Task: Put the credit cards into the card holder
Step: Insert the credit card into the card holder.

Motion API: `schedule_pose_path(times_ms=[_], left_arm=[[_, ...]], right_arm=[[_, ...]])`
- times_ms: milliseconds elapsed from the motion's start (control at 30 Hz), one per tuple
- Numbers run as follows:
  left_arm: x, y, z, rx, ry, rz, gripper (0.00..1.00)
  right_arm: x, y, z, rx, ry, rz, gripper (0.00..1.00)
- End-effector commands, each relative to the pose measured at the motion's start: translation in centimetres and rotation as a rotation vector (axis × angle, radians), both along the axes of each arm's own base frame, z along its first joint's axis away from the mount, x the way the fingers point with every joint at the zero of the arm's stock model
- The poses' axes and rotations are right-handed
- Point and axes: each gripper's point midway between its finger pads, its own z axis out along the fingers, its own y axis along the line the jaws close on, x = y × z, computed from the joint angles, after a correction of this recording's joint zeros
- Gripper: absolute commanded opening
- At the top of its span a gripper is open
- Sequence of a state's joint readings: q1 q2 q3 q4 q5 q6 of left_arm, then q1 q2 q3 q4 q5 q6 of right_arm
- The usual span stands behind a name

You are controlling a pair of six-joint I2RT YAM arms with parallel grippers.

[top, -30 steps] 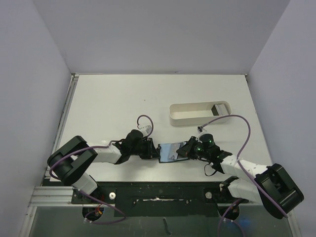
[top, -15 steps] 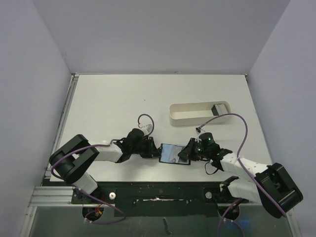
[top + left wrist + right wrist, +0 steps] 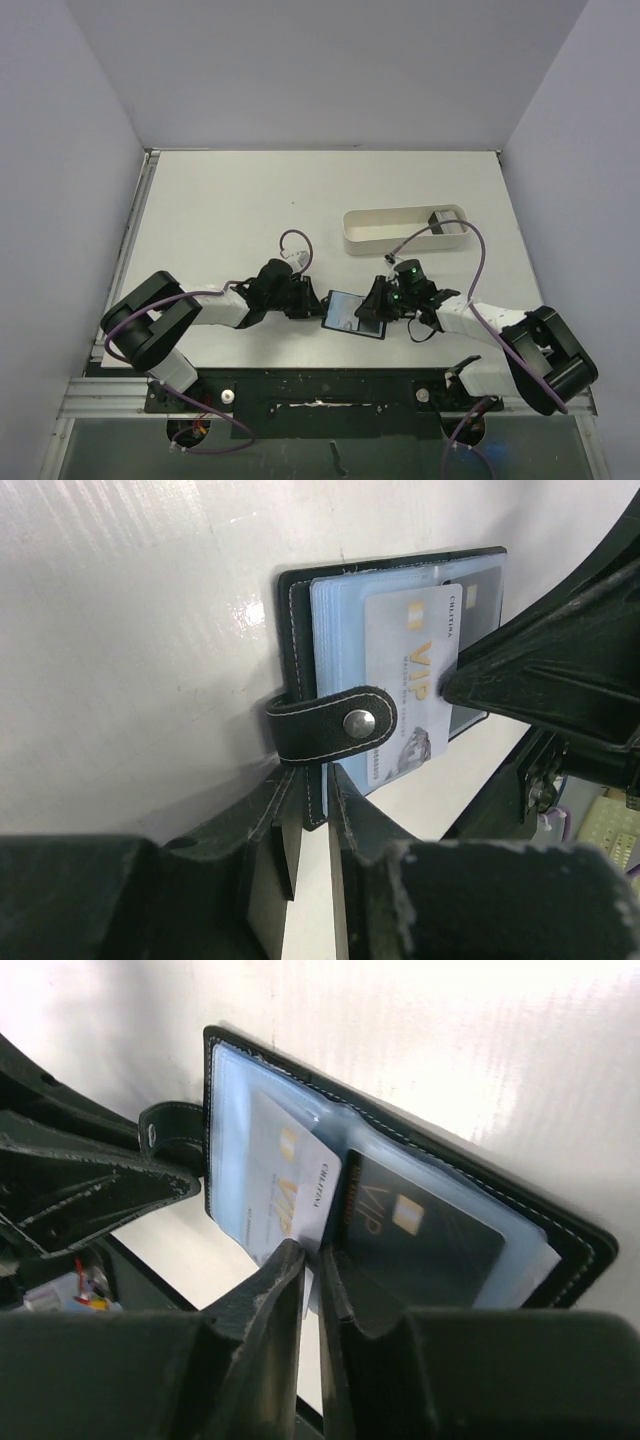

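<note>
Left gripper (image 3: 312,802): jaws closed on the snap-tab edge of the card holder (image 3: 292,640), which lies open on the table (image 3: 230,210) between the two arms. Right gripper (image 3: 312,1260): jaws nearly together, pinching the pale card (image 3: 285,1195) at the holder's bluish pockets. A dark card (image 3: 420,1235) sits in the adjacent pocket. A white tray (image 3: 390,243) lies farther back.

The black stitched card holder (image 3: 352,312) lies open; a pale VIP card (image 3: 410,680) pokes out, and a dark VIP card (image 3: 420,1235) seems tucked in.
</note>
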State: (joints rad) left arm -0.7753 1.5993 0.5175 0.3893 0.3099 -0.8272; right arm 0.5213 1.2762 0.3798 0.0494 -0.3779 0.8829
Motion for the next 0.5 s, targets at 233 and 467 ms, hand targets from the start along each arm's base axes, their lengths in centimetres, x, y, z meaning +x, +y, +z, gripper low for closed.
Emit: schedule_pose_path(times_ms=[233,467], left_arm=[[-0.1,-0.3,1.2,-0.058,0.005,0.014,0.17],[-0.2,-0.7,1.3,-0.085,0.013,0.009,0.17]], right_arm=[[0.9,-1.3,1.1,-0.181,-0.053,-0.032,0.34],[0.8,0.5,0.6,-0.172,-0.051,-0.015,0.33]])
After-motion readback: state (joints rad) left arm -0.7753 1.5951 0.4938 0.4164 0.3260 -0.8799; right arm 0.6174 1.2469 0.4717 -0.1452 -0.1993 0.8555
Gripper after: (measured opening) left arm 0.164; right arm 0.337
